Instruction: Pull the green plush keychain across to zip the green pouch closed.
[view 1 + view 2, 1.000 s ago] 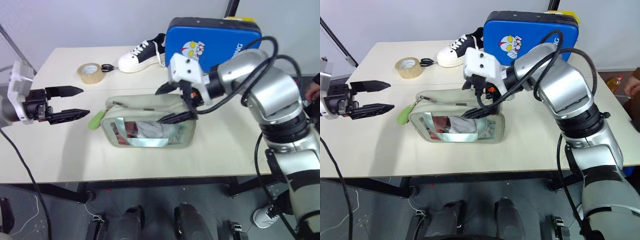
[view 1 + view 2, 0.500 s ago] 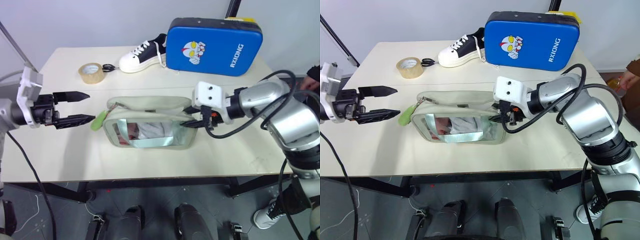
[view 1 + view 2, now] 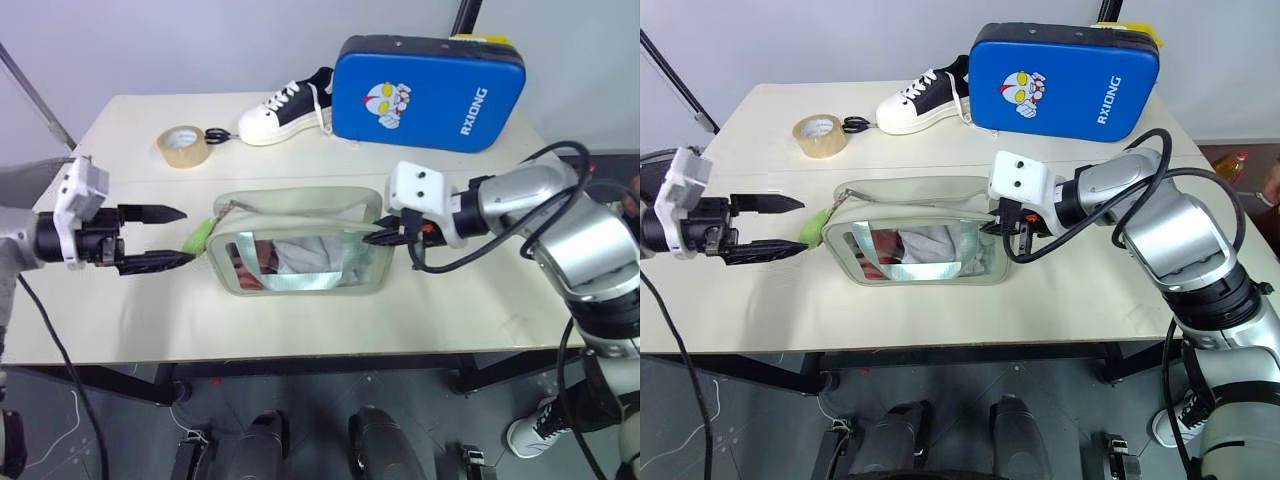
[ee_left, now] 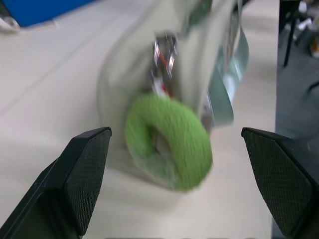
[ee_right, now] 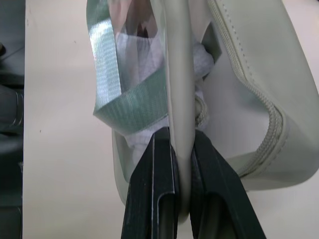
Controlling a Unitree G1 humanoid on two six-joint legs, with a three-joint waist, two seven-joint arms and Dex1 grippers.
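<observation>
Pale table (image 3: pixel 120 310) against plain grey wall, dark floor below.

Right claw (image 3: pixel 381 237) pressed together on pouch (image 3: pixel 300 245) at its right end, pinching the fabric rim between the two black fingers (image 5: pixel 157 199); rim seen sandwiched in the right wrist view. Reads as an anchor grip for the zip pull.

Left claw (image 3: pixel 170 236) spread, level, aimed at pouch's left end. Keychain (image 3: pixel 200 238) just beside lower fingertip, roughly between the tips; cannot tell if touching. In left wrist view, keychain (image 4: pixel 169 142) sits centred between the spread fingers (image 4: pixel 82 172), not yet gripped.

Keychain: small lime-green fuzzy ring, hanging off zipper pull at pouch's left end, drooping toward table. Likely very light, soft, squashy; fuzz should give decent friction. Best hold probably across the ring body near the pull, so force runs along the zipper, not sideways.

Pouch: pale sage-green soft rectangle, clear window on front showing white contents and a green strip, zipper along top, lying mid-table, top gaping open. Limp fabric, likely to bunch or drag when pulled, hence the right-end pinch. Light enough to slide on table if not held.

Further out: tape roll (image 3: pixel 181 146) and small scissors (image 3: pixel 214 135) at far left, black-and-white sneaker (image 3: pixel 285 106) at back, blue case (image 3: pixel 430 80) beside it, well apart from pouch.
</observation>
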